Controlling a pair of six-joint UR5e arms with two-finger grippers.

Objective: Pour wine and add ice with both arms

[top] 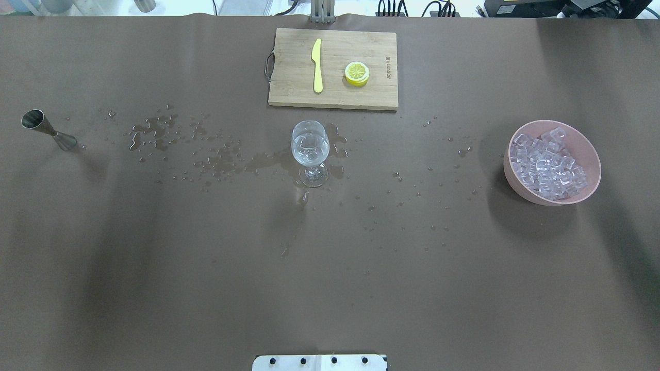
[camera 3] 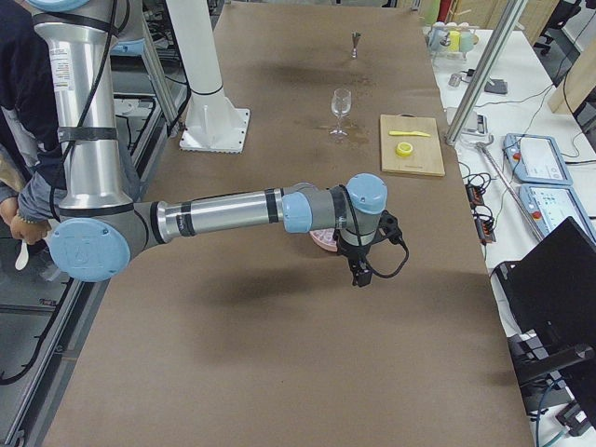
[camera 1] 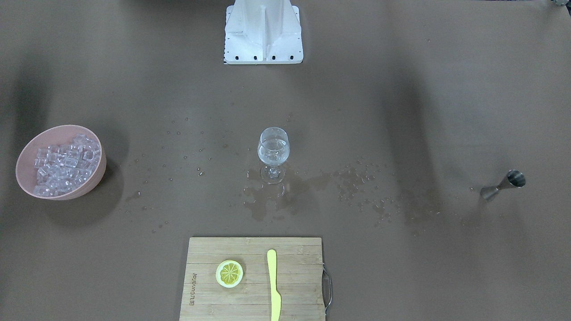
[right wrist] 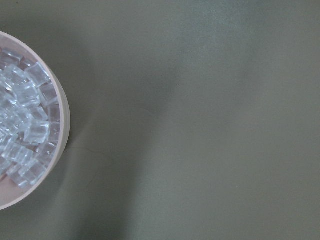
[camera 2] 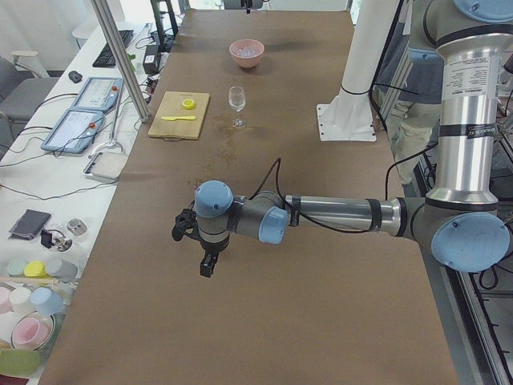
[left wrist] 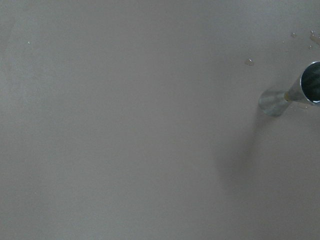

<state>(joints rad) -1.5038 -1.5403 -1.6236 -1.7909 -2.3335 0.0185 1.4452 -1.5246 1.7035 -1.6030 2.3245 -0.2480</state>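
Observation:
A stemmed wine glass (camera 1: 273, 154) stands at the table's middle and holds clear wine (top: 310, 149). Spilled drops and a puddle lie around its foot. A pink bowl (top: 588, 149) of clear ice cubes (top: 549, 165) stands on the robot's right; the cubes also show in the right wrist view (right wrist: 25, 135). A steel jigger (top: 49, 130) stands on the robot's left, also in the left wrist view (left wrist: 295, 95). My left gripper (camera 2: 207, 269) hangs high above the table near the jigger. My right gripper (camera 3: 358, 277) hangs beside the bowl. I cannot tell whether either is open.
A wooden cutting board (top: 294, 93) with a yellow knife (top: 317, 64) and a lemon slice (top: 357, 73) lies at the far side. The white pedestal (camera 1: 263, 31) stands at the robot's edge. Wet streaks (top: 154, 131) run from the glass toward the jigger.

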